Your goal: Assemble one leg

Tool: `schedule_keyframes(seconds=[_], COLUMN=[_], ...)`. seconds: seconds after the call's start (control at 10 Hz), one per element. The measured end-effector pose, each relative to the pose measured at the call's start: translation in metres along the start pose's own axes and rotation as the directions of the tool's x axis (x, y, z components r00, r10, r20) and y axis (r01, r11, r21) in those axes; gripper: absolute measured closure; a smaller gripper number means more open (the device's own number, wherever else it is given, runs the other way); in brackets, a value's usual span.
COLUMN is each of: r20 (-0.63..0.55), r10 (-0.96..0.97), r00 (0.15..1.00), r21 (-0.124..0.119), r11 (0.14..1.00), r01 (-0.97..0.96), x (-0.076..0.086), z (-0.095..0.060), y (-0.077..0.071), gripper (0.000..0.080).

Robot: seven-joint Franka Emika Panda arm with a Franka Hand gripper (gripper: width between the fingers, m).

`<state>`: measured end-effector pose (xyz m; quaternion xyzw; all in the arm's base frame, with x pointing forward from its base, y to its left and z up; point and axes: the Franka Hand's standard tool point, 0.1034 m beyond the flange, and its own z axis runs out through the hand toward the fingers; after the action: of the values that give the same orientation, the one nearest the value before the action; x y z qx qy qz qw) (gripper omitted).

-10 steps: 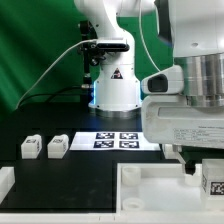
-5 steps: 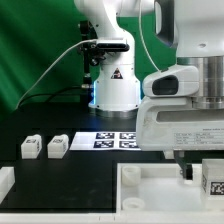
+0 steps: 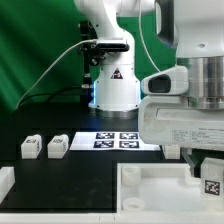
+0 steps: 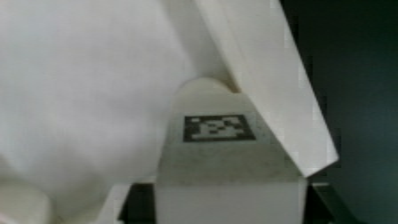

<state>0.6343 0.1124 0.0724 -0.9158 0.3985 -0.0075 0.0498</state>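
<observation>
My gripper [image 3: 205,168] is at the exterior view's right, shut on a leg [image 3: 212,180], a small white block with a black-and-white tag. It holds the leg standing in the right part of the large white tray-like piece [image 3: 150,190]. In the wrist view the leg [image 4: 222,160] fills the space between the dark fingers [image 4: 143,205] of the gripper [image 4: 226,208], tag facing the camera, with the white tray-like piece [image 4: 89,100] behind it. Two more legs [image 3: 31,147] [image 3: 57,146] stand side by side on the black table at the left.
The marker board [image 3: 120,139] lies flat in front of the robot base [image 3: 115,90]. Another white part [image 3: 5,182] shows at the lower left edge. A green backdrop stands behind.
The gripper stayed in place and closed on the leg. The two legs at the left have not moved.
</observation>
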Motion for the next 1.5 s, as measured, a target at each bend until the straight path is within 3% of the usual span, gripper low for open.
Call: schedule_keyframes(seconds=[0.1, 0.2, 0.4, 0.6, 0.8, 0.9, 1.1, 1.5], r20=[-0.002, 0.001, 0.034, 0.054, 0.063, 0.063, 0.062, 0.064], r10=[0.191, 0.354, 0.666, 0.805, 0.855, 0.845, 0.844, 0.834], r00=[0.982, 0.935, 0.745, 0.591, 0.515, 0.531, 0.533, 0.548], r21=[-0.007, 0.001, 0.029, 0.014, 0.011, 0.011, 0.010, 0.015], r11=[0.982, 0.935, 0.745, 0.592, 0.515, 0.531, 0.534, 0.548], r01=[-0.191, -0.354, -0.667, -0.806, -0.857, -0.847, -0.846, -0.836], x=[0.0001, -0.0006, -0.0040, -0.0050, -0.0044, -0.0050, -0.0056, -0.0072], z=[-0.0003, 0.0015, 0.0014, 0.0018, 0.0018, 0.0025, 0.0030, 0.0020], y=[0.0007, 0.0018, 0.0033, 0.0022, 0.0023, 0.0024, 0.0022, 0.0017], gripper=[0.0508, 0.0508, 0.0508, 0.0506, 0.0497, 0.0497, 0.0190, 0.0152])
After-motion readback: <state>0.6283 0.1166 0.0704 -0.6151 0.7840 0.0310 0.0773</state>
